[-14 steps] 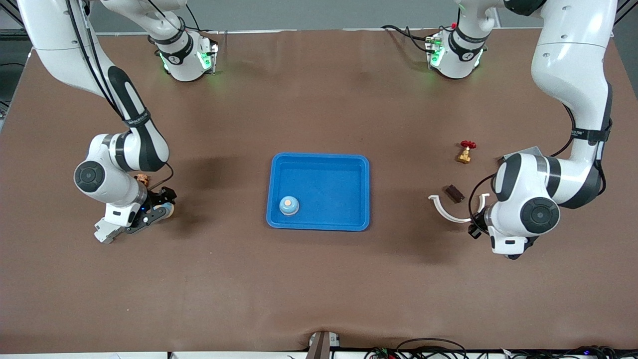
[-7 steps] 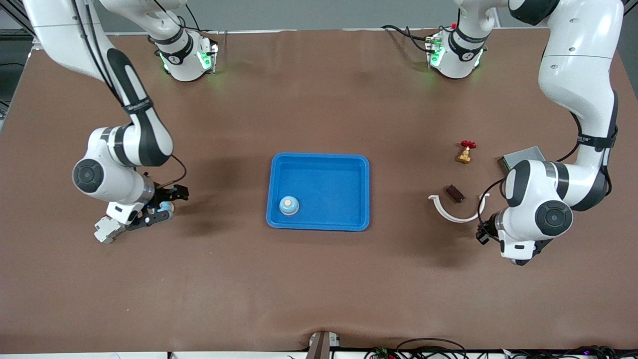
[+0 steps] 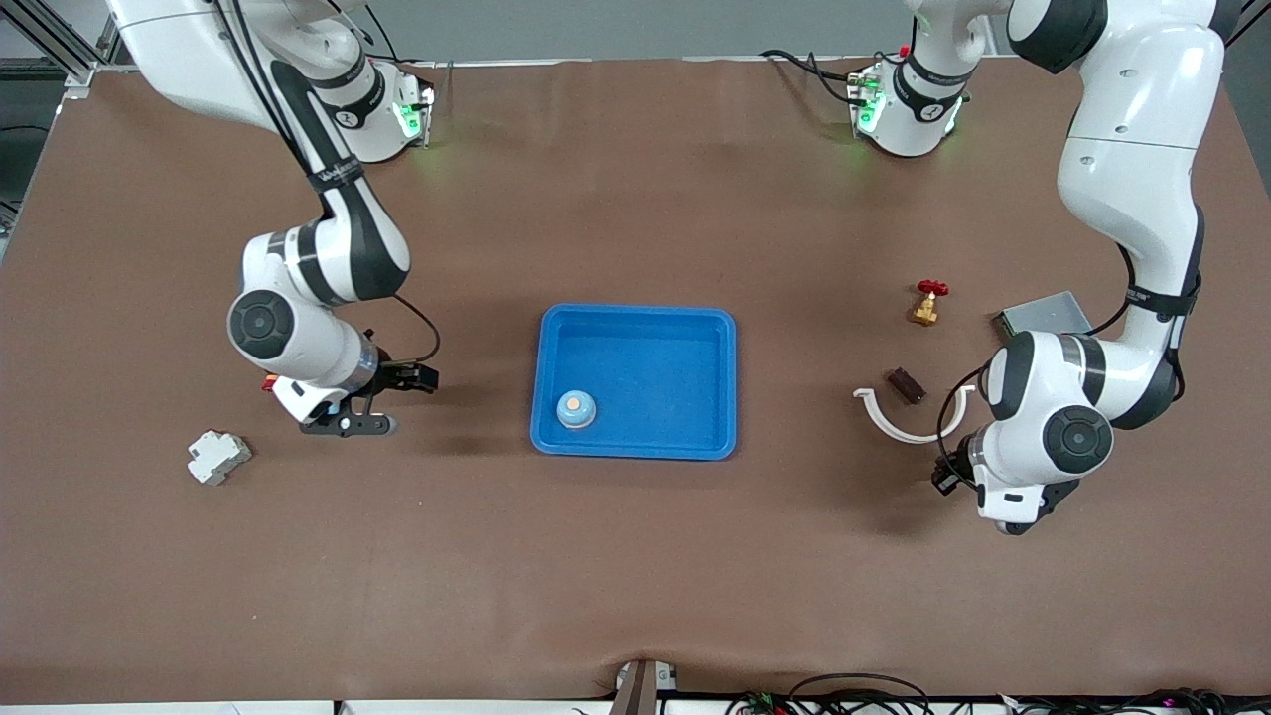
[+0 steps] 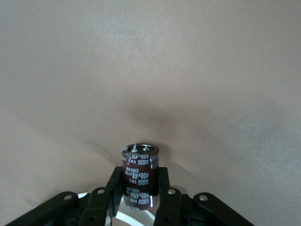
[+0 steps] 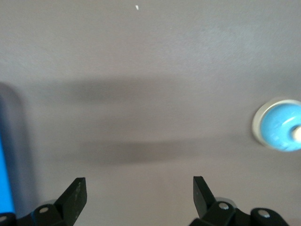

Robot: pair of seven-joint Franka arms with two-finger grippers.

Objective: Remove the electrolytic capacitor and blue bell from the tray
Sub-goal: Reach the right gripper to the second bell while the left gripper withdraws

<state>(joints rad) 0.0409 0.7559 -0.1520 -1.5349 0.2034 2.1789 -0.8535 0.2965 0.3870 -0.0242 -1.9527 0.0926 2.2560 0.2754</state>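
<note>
Left wrist view: the capacitor (image 4: 140, 165), a dark brown cylinder with white print, stands upright, clamped between the two fingers of the left end effector (image 4: 139, 176). Bare tabletop (image 4: 188, 70) lies under it, with a soft shadow on the surface. In the front view the left end effector is over the tabletop toward the left arm's end, just beside a white curved clip (image 3: 909, 417); the arm's wrist hides most of it there.

A blue bell (image 3: 576, 408) with an orange button sits in the blue tray (image 3: 635, 316), in the corner nearer the front camera and toward the right arm's end. The tray lies at mid-tabletop, between the two arms.

The right end effector (image 3: 382, 402) is over the tabletop between the tray and a white block (image 3: 217, 457). Its fingers (image 5: 77, 193) are wide apart and grip nothing. The right wrist view shows a second bell (image 5: 280, 131), blue with a pale rim, on the tabletop, apart from the fingers. A blue edge of the tray shows at that view's border.

Toward the left arm's end lie further items:
- a small dark block (image 3: 906, 385), just beside the clip;
- a brass valve (image 3: 927, 302) with a red handle, farther from the front camera;
- a grey box (image 3: 1043, 315), partly covered by the left arm.
</note>
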